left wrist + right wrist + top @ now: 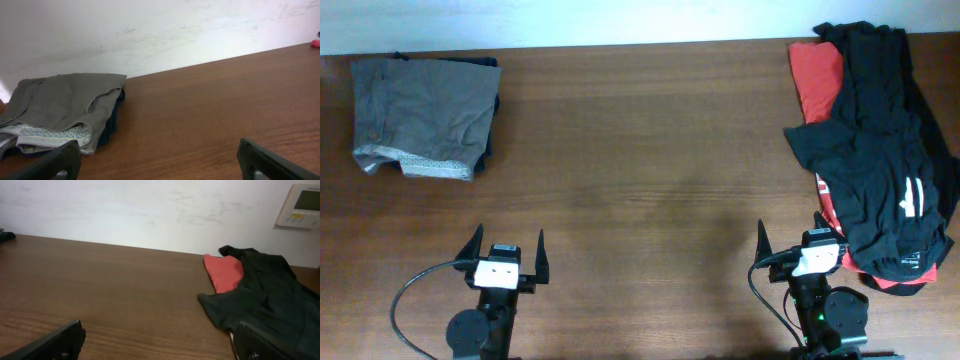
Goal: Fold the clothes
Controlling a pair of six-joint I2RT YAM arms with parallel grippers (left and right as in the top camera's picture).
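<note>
Starting on the unfolded pile (875,150), as I judge the step. Item one: black top (880,170), lying rumpled over a red piece (817,75) at the far right of the table (650,180). Item two: grey stack (425,115), folded and set at the far left corner, with a navy piece (112,120) showing under its edge. To do this well I would take the black top alone, pinching a single layer at its near hem or a shoulder rather than a bunch, so the red piece is not dragged along. I would then draw it to the bare middle of the table and spread it flat, one gripper to each corner, before making any fold. The white marks (910,195) on its lower part should help me read which way it lies. Right gripper (798,238): jaws at full spread, nothing between them, at the near edge just beside the pile's lower hem; whether its outer finger brushes the cloth I cannot tell. Left gripper (508,245): likewise wide open and empty, at the near edge, well apart from both the grey stack and the pile. Risk noted: the pile runs to the right limit of my overhead view, so I cannot see whether any of it overhangs the table.
</note>
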